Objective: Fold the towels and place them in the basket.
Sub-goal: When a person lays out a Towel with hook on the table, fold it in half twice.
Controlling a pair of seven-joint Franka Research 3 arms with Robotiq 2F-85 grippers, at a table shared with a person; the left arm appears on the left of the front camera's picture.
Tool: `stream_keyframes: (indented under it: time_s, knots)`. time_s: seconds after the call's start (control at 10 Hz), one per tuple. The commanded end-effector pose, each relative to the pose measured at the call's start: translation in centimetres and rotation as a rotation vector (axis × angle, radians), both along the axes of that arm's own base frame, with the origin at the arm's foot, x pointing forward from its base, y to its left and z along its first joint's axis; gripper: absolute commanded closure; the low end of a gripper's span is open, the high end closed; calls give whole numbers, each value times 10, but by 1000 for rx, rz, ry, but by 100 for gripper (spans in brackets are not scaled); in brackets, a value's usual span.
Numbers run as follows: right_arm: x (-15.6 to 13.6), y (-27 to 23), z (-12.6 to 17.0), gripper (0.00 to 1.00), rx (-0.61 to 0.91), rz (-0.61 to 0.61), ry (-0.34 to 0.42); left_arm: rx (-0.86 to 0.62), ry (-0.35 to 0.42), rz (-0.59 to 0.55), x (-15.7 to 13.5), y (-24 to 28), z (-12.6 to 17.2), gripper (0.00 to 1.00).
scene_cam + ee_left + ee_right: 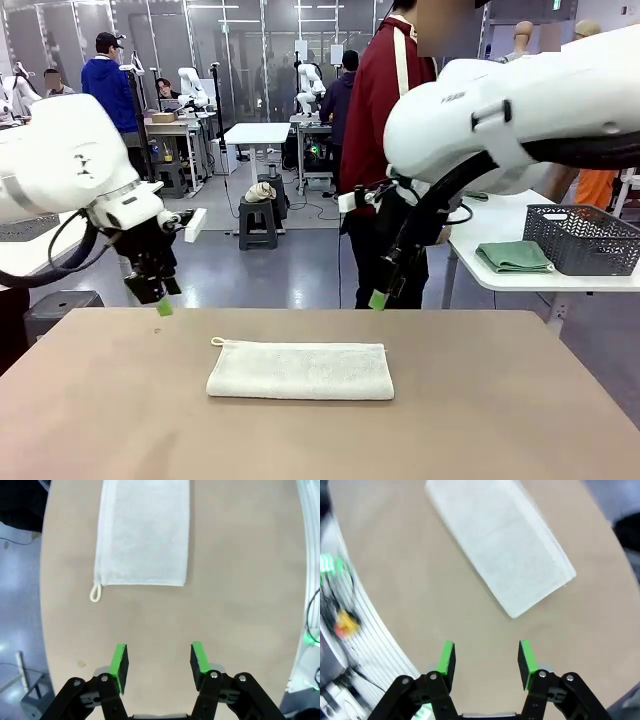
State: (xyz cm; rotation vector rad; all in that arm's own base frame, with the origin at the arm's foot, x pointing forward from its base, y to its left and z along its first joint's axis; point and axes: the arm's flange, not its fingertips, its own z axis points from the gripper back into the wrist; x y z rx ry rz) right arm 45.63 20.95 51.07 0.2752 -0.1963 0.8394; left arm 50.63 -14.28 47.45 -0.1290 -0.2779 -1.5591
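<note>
Cream-white terry hand towel (pixel 300 370) lies folded flat at the middle of the tan table (pixel 90 420), with a hanging loop at one corner. Left gripper (pixel 159 659) and right gripper (pixel 486 656) hover off its two ends, jaws apart and empty.

Likely light, limp, non-slip; layers may slide, so pinch every layer at the short-end corners.

No readable writing or label.

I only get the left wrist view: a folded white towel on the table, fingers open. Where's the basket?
Observer: The basket stands on a white side table off to the robot's right.
Operator: Anything next to it?
Observer: A folded green cloth lies beside it on that table.
Operator: And the right gripper?
Observer: The right gripper hovers open over the brown table, holding nothing.
</note>
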Motion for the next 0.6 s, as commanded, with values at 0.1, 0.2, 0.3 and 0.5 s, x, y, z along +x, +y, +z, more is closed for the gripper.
stream_keyframes:
  time_s: [0.1,0.2,0.3,0.5]
  knots:
    - [-23,4,-21,36,142,-396,12,-54,-7,-42,-10,4,-30,36]
    - [-25,8,-22,36,131,-490,-5,-71,-23,-53,-10,6,-32,36]
    - [-24,13,-23,36,141,-541,5,-88,-33,-63,-10,7,-34,36]
    - [-23,8,-33,36,170,-624,75,-122,-36,-64,-11,17,-37,36]
